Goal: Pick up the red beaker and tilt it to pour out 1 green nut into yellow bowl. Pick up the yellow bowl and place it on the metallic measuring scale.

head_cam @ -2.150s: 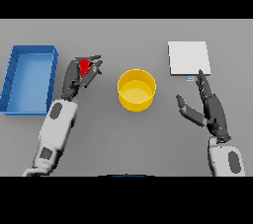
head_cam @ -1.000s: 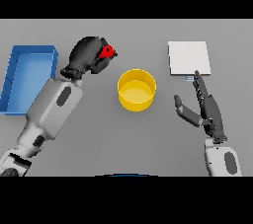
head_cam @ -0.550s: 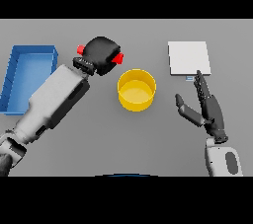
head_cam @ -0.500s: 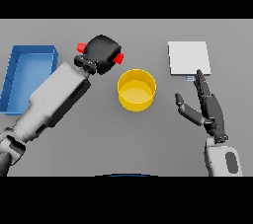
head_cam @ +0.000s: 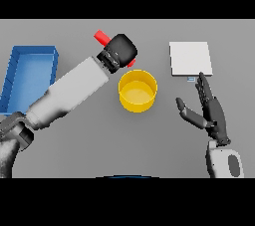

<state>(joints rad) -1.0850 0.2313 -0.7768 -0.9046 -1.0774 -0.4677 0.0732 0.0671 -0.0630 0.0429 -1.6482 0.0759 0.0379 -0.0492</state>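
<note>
Grey table (head_cam: 74,145): left hand (head_cam: 121,51) holds red beaker (head_cam: 102,36) beside yellow bowl (head_cam: 137,90).

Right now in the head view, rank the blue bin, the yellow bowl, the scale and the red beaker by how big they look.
1. Blue bin, though the picture's edge cuts it off.
2. Metallic measuring scale and yellow bowl: too alike to rank.
3. Red beaker: smallest showing, mostly hidden by the left hand.

The scene is evenly and softly lit — no glare is seen on the tabletop (head_cam: 74,155). Only a faint, diffuse shadow is cast beneath the yellow bowl (head_cam: 137,90), left of the right hand's fingers (head_cam: 201,88). Edges are rendered slightly soft throughout — no distortion is noticed.
</note>
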